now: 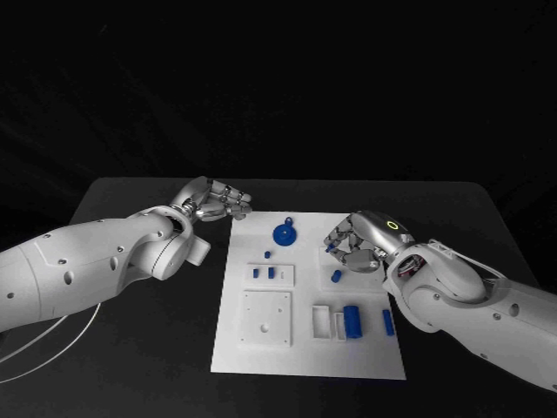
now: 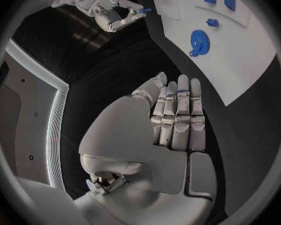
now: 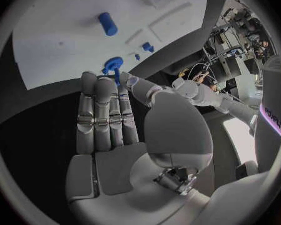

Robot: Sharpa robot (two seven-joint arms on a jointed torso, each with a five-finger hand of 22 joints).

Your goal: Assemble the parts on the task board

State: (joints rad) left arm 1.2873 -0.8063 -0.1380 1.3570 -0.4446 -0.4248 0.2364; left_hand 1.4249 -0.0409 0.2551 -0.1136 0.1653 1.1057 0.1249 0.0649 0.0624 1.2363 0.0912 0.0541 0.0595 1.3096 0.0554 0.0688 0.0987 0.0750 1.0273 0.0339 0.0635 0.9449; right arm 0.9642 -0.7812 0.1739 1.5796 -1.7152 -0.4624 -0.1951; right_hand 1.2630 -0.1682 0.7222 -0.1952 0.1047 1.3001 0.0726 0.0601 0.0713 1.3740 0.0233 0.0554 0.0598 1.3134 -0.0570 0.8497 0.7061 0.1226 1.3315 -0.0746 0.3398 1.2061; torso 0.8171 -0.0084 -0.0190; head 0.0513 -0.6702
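Observation:
The white task board [image 1: 310, 353] lies mid-table. My right hand [image 1: 358, 244] hovers over its right side and pinches a thin blue peg [image 2: 145, 10] between thumb and fingertips; the peg [image 3: 117, 77] shows the same way in the right wrist view. A blue gear [image 1: 285, 233] lies near the far edge, with a short blue cylinder [image 1: 337, 276] just below the right hand. My left hand [image 1: 216, 200] hangs over the black table by the board's far left corner, fingers stretched out side by side, holding nothing [image 2: 178, 115].
On the board are a tiny blue piece [image 1: 269, 254], two blue blocks [image 1: 264, 273] in a white holder, a square white plate [image 1: 266, 317], and two blue cylinders [image 1: 352, 319] [image 1: 388, 320] near the front right. Black table [image 1: 479, 218] surrounds the board.

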